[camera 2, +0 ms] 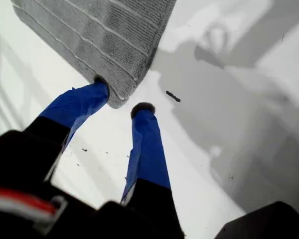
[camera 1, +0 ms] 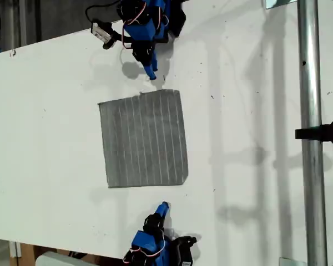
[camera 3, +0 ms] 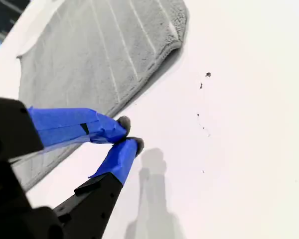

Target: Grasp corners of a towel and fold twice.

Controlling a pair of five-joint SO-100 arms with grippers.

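Towel lies flat, unfolded, mid-table in exterior view; no fold made, both folds left.

My first gripper has jaws apart, one fingertip touching edge near a rounded towel corner, other on bare table. Nothing clamped.

My second gripper has tips nearly together, empty, just beside towel edge.

Judgement: task at start, corner grasps still to come.

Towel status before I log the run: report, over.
My first gripper open, at the towel corner. My second gripper shut, empty, beside its edge. Towel flat, unfolded. Nothing in the way.
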